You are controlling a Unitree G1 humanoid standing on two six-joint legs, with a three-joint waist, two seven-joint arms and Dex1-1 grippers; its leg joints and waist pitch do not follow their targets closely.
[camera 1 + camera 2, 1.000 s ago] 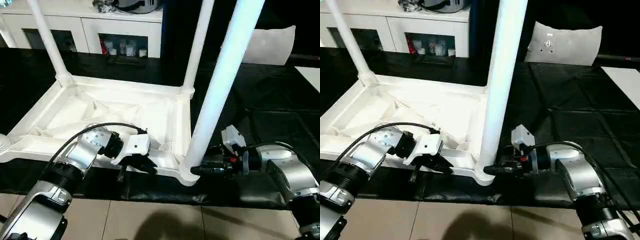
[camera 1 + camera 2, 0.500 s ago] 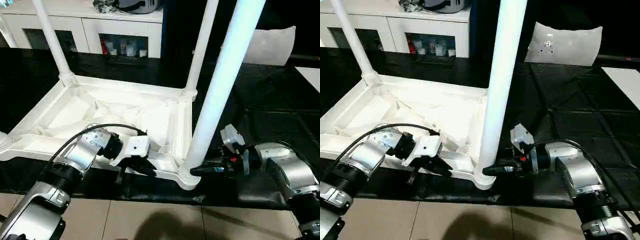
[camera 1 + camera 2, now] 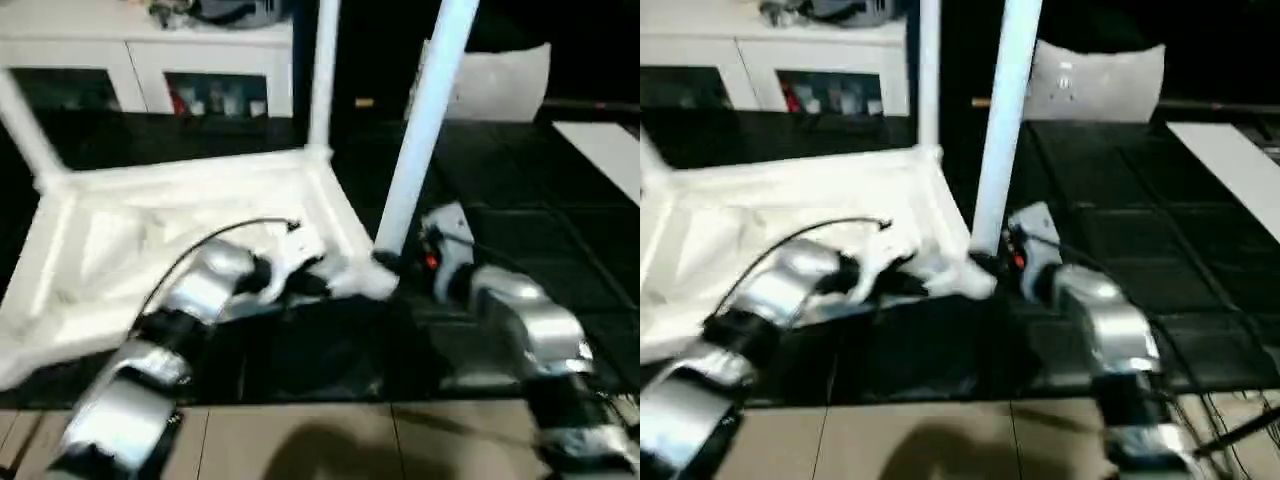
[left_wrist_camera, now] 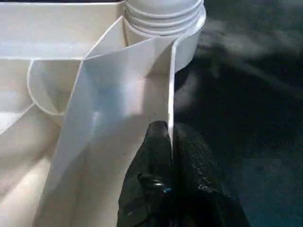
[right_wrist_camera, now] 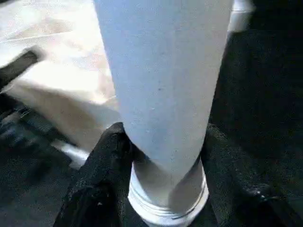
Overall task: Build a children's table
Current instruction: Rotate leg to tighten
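Table top [image 3: 180,220] upside down on mat [image 3: 520,200]; legs [image 3: 425,110] upright in sockets; cabinets [image 3: 150,60] behind.

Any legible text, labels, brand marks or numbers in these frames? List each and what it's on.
None legible.
White plastic table top: no marking seen.
White tapered tube leg between the right gripper fingers: plain, no print.
Small items behind the white cabinet's glass doors: too blurred to read.
Grey-white panel with small holes: a dark mark, unreadable.
Left gripper, pinching the top's thin rim: no lettering.
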